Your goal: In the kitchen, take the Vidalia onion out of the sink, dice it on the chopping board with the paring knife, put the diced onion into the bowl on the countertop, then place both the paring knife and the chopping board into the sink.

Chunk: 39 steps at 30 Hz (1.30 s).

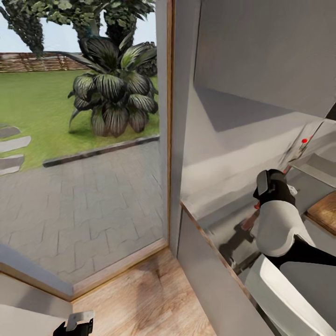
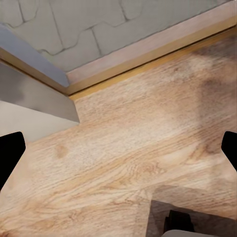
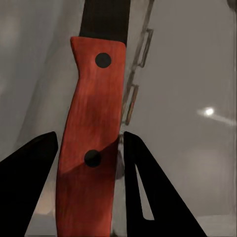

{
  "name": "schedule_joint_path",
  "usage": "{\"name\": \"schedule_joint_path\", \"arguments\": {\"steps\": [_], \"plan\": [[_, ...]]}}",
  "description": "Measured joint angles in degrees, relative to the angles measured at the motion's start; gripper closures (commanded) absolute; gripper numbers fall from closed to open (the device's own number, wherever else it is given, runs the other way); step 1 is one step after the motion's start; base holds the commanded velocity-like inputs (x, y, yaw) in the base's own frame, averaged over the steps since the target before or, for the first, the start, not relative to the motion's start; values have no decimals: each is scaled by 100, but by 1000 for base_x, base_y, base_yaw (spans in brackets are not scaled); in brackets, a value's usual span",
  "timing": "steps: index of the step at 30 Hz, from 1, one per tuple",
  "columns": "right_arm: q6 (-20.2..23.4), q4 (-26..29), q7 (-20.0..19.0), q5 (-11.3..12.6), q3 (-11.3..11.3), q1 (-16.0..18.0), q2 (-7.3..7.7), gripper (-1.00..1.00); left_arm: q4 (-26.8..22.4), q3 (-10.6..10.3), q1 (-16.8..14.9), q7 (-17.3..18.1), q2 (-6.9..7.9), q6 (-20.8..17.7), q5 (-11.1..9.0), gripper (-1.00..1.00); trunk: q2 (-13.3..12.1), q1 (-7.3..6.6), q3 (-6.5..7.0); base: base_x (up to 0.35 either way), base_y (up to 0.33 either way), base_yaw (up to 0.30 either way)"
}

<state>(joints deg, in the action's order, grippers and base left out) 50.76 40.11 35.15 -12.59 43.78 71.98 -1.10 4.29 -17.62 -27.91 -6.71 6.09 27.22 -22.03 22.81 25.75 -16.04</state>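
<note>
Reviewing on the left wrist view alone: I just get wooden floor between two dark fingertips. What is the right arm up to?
Observer: The right pincer straddles the paring knife, with the red handle between its fingers.
Operator: Gripped?
Observer: Cannot tell. One finger meets the handle, and the other side shows a sliver of gap.
Operator: Where is that happening?
Observer: Over the grey countertop, with the chopping board at the head view's right edge.
</note>
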Motion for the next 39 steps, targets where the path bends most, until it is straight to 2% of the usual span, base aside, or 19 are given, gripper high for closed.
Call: {"name": "schedule_joint_path", "arguments": {"steps": [5, 11, 22, 24, 25, 26, 28, 30, 35, 37, 39], "plan": [[163, 175, 0, 4, -38, 0, -5, 100, 0, 0, -1, 0, 0, -1, 0, -100, 0, 0, 45, 0, 0, 0], [479, 492, 1, 10, -307, 1, -28, 100, 1, 0, -1, 1, 0, 0, 1, -100, 0, 1, 89, -35, 0, 0], [535, 776, -85, 43, -637, 0, -26, 100, 0, 0, -3, 0, 9, 0, 0, -100, -1, 4, 96, -288, 0, 0], [532, 780, -153, 47, -917, 1, -30, 100, 0, 0, -3, 0, 9, 0, 0, -100, -1, 4, 96, -337, 0, 0], [532, 782, -174, 46, -1124, 1, -33, 100, 0, 0, -2, 0, 9, 0, 0, -100, -1, 4, 96, -337, 0, 0], [532, 783, -192, 49, -1435, 1, -38, 100, 0, 0, -2, 0, 9, 0, 0, -100, -1, 4, 96, -337, 0, 0], [541, 784, -202, 37, -1630, 1, -46, 100, 0, 0, 0, 0, 9, 0, 0, -100, -1, 4, 96, -338, 0, 0], [544, 792, -209, 34, -1756, 1, -49, 100, 0, 0, 1, 0, 9, 0, 0, -100, -2, 4, 96, -338, 0, 0], [544, 1227, -220, 52, -1808, 2, -35, 100, 0, -3, 4, 0, 4, 0, 1, -100, -1, 4, 96, -337, 0, 0], [544, 1423, -287, 148, -1839, 2, -37, 100, 0, -3, 0, 1, 5, 0, 0, -100, -1, 3, 96, -300, -50, 0], [544, 1483, -414, 200, -2001, 2, -36, 100, -1, -1, 1, 1, 2, -1, 0, -100, -1, 3, 96, -242, -166, 0]]}}
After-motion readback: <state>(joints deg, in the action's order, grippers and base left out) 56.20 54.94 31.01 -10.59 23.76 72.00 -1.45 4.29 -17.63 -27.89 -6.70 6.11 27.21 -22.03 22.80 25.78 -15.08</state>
